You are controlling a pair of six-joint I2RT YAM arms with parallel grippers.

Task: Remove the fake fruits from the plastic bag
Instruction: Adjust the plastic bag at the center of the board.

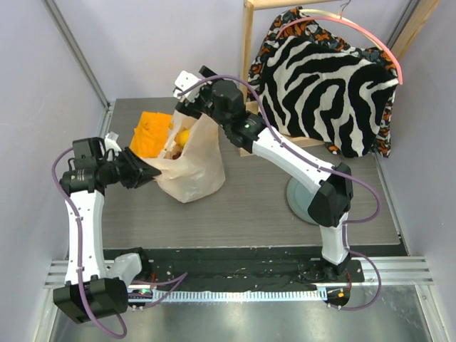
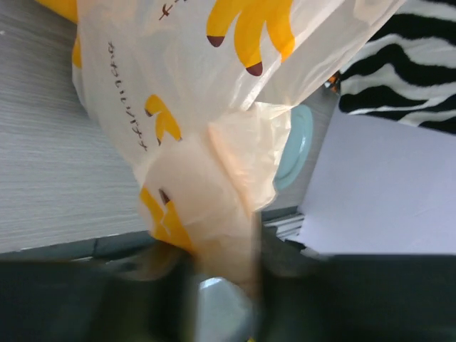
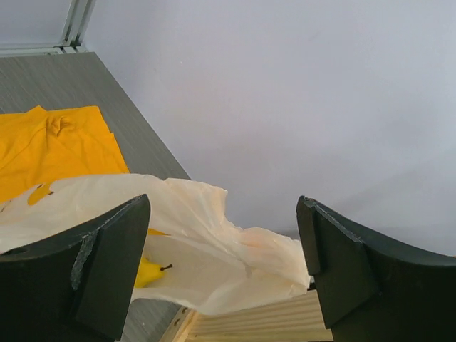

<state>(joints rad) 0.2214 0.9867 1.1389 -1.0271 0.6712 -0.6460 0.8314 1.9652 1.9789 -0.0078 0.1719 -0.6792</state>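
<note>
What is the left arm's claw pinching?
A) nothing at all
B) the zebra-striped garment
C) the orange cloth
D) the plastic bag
D: in the left wrist view a strip of the plastic bag runs down between the fingers of the left gripper; the orange cloth lies further back, clear of that gripper.

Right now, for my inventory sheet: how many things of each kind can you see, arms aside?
Plastic bag: 1
Orange cloth: 1
Zebra garment: 1
Plate: 1
Yellow fruit showing in bag: 1
Total of these: 5; other fruit may be hidden.
</note>
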